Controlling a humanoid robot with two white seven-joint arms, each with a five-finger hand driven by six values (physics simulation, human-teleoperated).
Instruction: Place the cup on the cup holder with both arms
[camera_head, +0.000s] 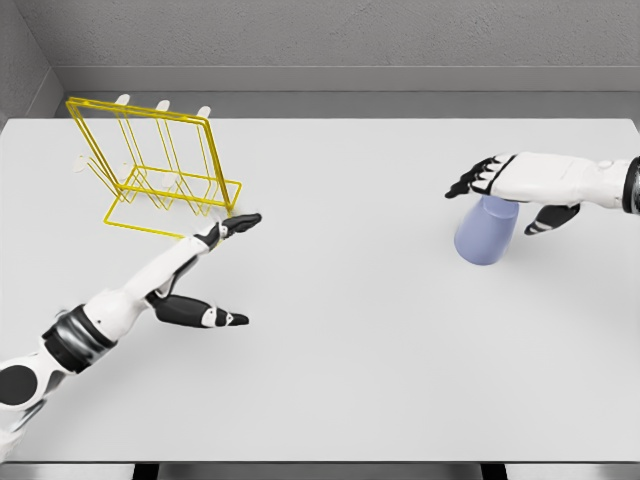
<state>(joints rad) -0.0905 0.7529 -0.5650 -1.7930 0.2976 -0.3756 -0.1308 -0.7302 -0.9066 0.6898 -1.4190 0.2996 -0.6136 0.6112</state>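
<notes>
We see the lavender cup (487, 232) upside down on the white bench (360, 340) at 3 o'clock. The right robot hand (500, 185) rests over its top, fingers spread, grasping nothing. The left robot hand (215, 265) is released, fingers extended toward the yellow wire cup holder (150, 160) at 10 o'clock.
</notes>
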